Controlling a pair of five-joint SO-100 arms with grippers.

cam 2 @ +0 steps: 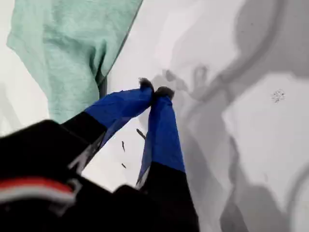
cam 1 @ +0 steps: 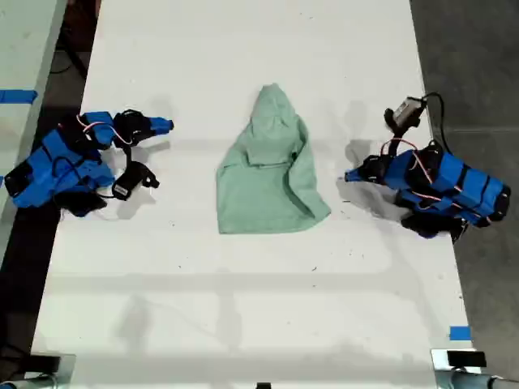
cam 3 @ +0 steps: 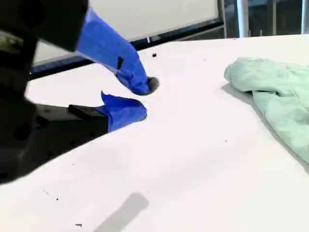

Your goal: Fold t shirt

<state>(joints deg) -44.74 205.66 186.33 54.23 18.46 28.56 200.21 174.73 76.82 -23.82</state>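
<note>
Pale mint-green t shirt (cam 1: 272, 172) lies bunched and partly folded, mid-table

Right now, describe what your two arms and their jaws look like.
Both arms are bright blue segments with black joints, thin red-and-white wires looping along them. My first gripper has black jaws wrapped in blue tape, tapering to dark tips. My second gripper has the same blue-taped jaws.

A long white table (cam 1: 243, 308) stands on dark grey floor (cam 1: 478, 73), with blue tape (cam 1: 460, 333) at its edge.
</note>
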